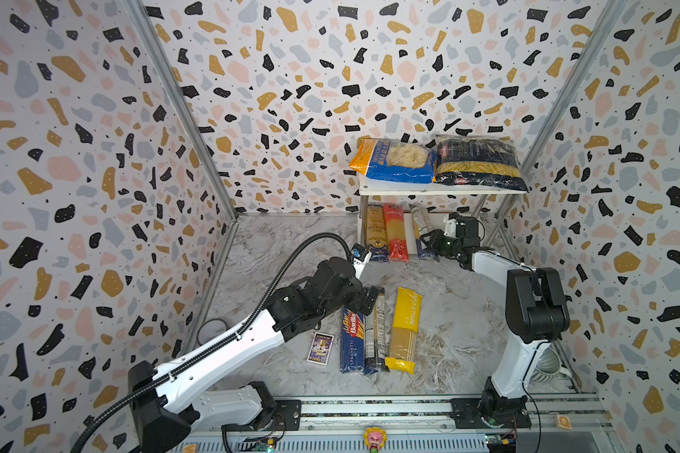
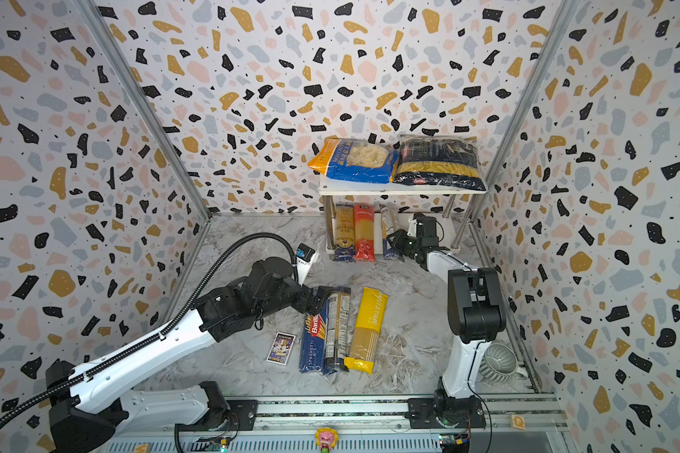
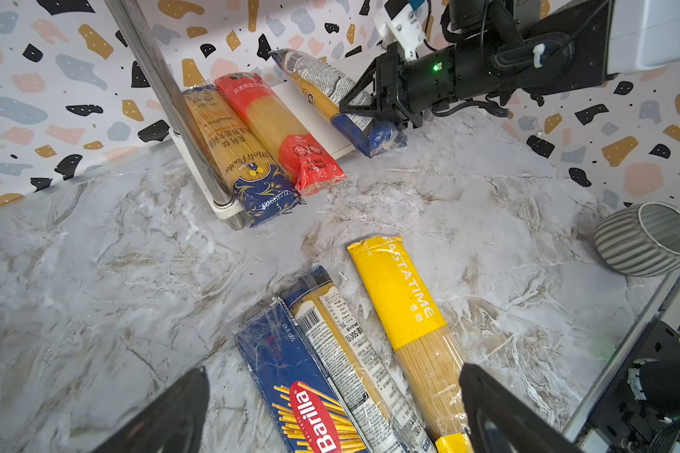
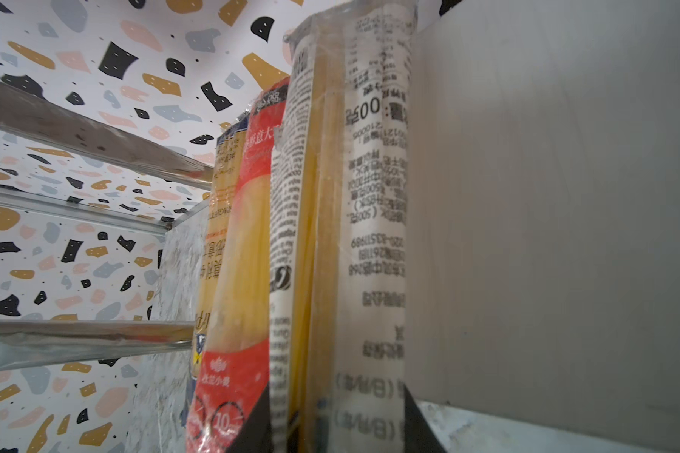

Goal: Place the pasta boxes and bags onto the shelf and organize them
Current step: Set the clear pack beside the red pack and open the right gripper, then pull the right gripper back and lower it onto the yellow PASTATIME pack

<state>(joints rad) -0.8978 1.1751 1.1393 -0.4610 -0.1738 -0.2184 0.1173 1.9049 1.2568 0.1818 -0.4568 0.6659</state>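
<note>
The white shelf (image 1: 440,191) stands at the back right. Its top board holds a blue-orange bag (image 1: 393,161) and a navy penne bag (image 1: 479,162). On the lower board lie a gold-navy spaghetti pack (image 1: 375,235) and a red pack (image 1: 395,233). A white-label pack (image 4: 370,219) lies slanted onto that board, with my right gripper (image 4: 336,427) opening around its near end. On the table, side by side, are the blue Barilla box (image 3: 291,376), a clear printed pack (image 3: 346,345) and a yellow pack (image 3: 401,294). My left gripper (image 3: 330,415) hovers open, straddling them.
A purple picture card (image 1: 320,348) lies left of the Barilla box. A grey tape roll (image 1: 212,329) sits by the left wall under my left arm. A grey ribbed cup (image 2: 499,362) lies on its side behind my right arm. Patterned walls close three sides.
</note>
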